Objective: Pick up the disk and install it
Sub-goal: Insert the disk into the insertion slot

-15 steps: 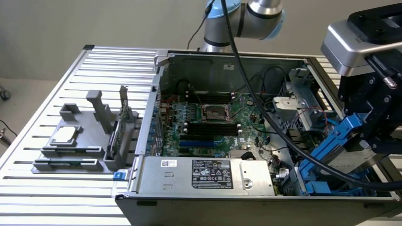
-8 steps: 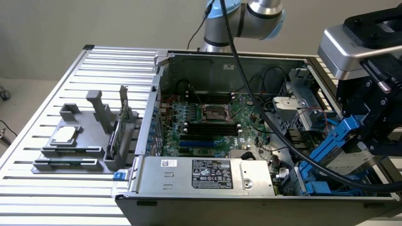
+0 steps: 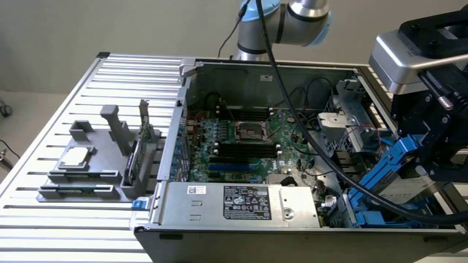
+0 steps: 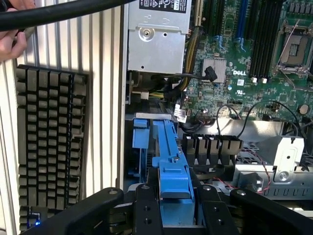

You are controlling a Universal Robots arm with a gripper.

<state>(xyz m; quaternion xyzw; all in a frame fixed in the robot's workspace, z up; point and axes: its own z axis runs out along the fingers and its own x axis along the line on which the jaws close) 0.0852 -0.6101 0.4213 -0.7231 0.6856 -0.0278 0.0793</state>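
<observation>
A ribbed aluminium table [image 3: 44, 219] takes up the exterior view's left and runs on under everything else, its pale slats lying across the frame. Beyond its far edge, along the top of the frame, stands a plain beige wall [image 3: 109, 27]. At left-centre a grey fixture [image 3: 87, 178] sits on the slats, with a small square processor chip [image 3: 76, 157] lying on it and a thin green circuit card [image 3: 144, 134] standing on edge in it. The middle of the frame holds an open computer case [image 3: 292, 241], its motherboard [image 3: 249, 148] facing up and a silver power supply [image 3: 241, 203] along the near edge. The arm [image 3: 292, 16] enters at top centre, and a black cable [image 3: 292, 109] trails down across the case. At lower right the disk [image 3: 398, 164] hangs tilted over the case's right end, above blue bay fittings [image 3: 365, 213]. The gripper [image 4: 178, 210] is clamped on the disk, one finger on each side of its blue rail. In the wrist view a black keyboard [image 4: 49, 147] lies on the slats beside the case, and a person's hand [image 4: 12, 39] is near the cable.
</observation>
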